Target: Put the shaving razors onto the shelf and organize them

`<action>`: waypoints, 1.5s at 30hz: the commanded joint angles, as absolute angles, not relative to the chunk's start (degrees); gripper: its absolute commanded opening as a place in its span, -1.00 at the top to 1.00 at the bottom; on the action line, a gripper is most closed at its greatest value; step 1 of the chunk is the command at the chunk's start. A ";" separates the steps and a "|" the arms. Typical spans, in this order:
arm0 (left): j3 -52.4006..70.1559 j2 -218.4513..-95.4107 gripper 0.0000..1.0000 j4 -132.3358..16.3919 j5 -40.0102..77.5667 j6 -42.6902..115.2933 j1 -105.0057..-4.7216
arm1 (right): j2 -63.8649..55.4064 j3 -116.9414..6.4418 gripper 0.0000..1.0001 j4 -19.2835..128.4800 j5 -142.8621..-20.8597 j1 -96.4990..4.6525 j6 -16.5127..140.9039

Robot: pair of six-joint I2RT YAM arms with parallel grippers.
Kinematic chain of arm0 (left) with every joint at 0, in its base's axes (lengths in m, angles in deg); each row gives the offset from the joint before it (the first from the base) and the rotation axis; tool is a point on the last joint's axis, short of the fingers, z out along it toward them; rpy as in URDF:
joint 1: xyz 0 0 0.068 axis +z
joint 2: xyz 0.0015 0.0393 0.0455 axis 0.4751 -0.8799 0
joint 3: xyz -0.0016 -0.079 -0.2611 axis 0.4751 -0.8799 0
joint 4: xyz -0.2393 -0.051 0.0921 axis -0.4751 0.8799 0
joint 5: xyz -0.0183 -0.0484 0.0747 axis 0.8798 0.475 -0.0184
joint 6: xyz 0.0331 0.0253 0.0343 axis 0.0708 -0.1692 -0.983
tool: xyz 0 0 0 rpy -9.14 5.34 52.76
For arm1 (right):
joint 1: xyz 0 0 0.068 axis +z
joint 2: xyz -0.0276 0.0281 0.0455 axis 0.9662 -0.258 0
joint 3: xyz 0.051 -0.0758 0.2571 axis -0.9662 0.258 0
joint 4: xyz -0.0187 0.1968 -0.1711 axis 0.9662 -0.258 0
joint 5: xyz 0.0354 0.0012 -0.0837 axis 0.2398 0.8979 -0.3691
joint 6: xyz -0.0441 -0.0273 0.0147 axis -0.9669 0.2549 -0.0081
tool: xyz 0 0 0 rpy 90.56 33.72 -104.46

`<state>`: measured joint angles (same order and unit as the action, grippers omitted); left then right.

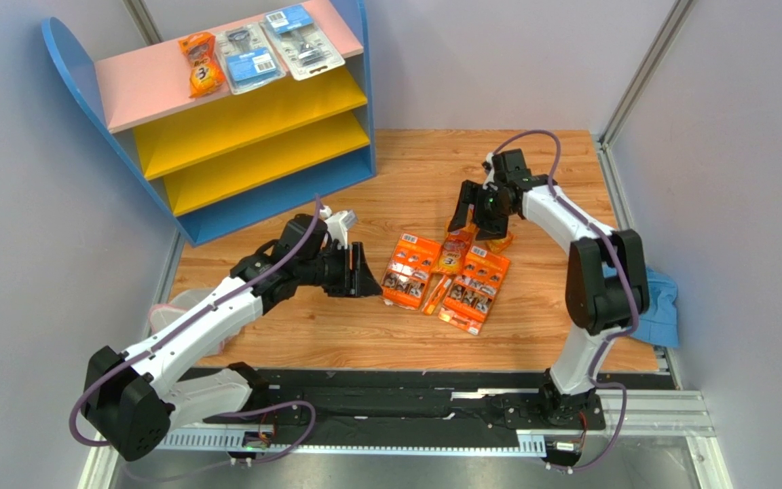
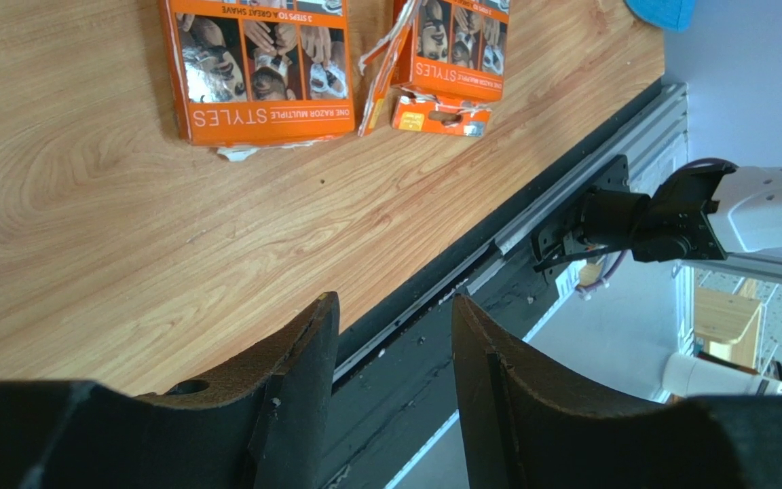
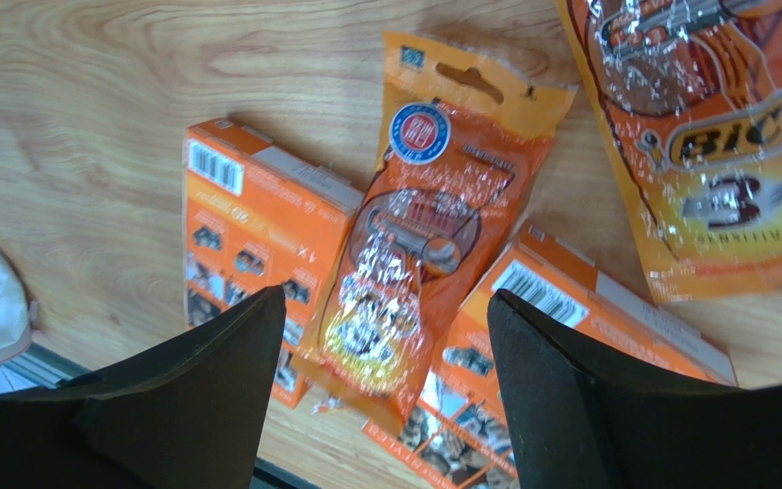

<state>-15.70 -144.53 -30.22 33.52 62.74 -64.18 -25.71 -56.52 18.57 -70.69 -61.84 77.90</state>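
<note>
Table (image 1: 364, 336) wood nearest. Left gripper (image 1: 361, 277) sits well up over it, fingers apart w/ nothing btwn them, just left of the razor pile. Pile is mid-table: 2 orange cards, left card (image 1: 411, 270) and right card (image 1: 477, 288), w/ a small orange bag (image 3: 421, 255) lying across both. 2nd orange bag (image 3: 711, 143) is just beside that. Right gripper (image 1: 475, 216) hangs over the small bag, fingers spread wide, one each side, pinching nothing; can't tell if touching. Blue cloth (image 1: 660, 306) at right table edge, behind right arm. Farthest, back left: shelf (image 1: 359, 102), w/ shelved orange bag (image 1: 201, 63) + 2 blister pks (image 1: 247, 56) (image 1: 303, 39) in a row on pink top board (image 1: 150, 92); yellow boards (image 1: 252, 117) below.
</note>
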 commanded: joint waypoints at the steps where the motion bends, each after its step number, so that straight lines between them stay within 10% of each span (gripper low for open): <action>1: -15.04 -143.23 -0.06 -32.14 33.11 61.64 -64.58 | -31.67 -62.66 -0.53 18.90 -71.74 -61.52 76.30; 16: -11.70 -144.28 -0.06 -29.59 33.72 59.79 -64.49 | -45.93 -73.04 -0.46 12.31 -89.40 -55.19 74.80; 19: -11.70 -144.19 -0.06 -29.50 33.37 59.70 -64.49 | -48.82 -74.62 -0.31 10.11 -96.51 -53.52 75.16; 24: -11.44 -144.54 -0.06 -29.33 33.63 59.97 -64.57 | -50.41 -76.56 0.47 9.49 -99.26 -52.20 75.33; 35: -11.35 -143.06 -0.06 -32.48 33.99 64.00 -64.57 | -34.45 -74.19 1.00 11.15 -99.78 -51.15 77.87; 45: -12.23 -143.22 -0.06 -43.11 30.47 75.25 -67.47 | -11.95 -62.24 1.00 15.91 -108.20 -41.67 87.54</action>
